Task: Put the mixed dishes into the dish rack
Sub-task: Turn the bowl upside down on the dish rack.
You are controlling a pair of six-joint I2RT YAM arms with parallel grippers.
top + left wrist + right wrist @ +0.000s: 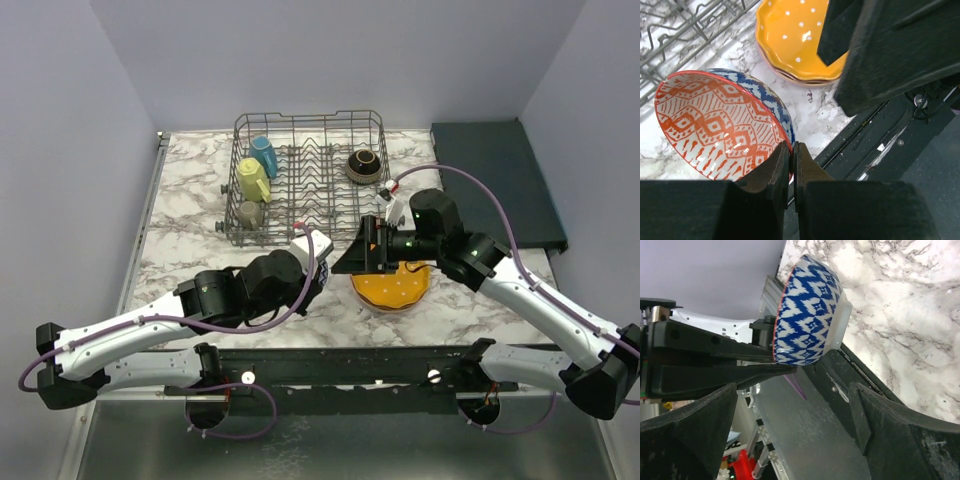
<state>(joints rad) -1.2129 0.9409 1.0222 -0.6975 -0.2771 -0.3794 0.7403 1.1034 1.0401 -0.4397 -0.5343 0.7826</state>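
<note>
My left gripper is shut on the rim of a small bowl, red-patterned inside and blue-white outside. It holds the bowl tilted above the marble table, just in front of the dish rack. The bowl also shows in the right wrist view. My right gripper is open and empty. It hovers over the orange white-dotted plate, which lies on a pink plate. In the rack are a blue mug, a yellow-green mug, a grey cup and a dark brown bowl.
A dark flat tray lies at the back right. The two grippers are close together in front of the rack, my left gripper beside my right gripper. The black rail runs along the table's near edge.
</note>
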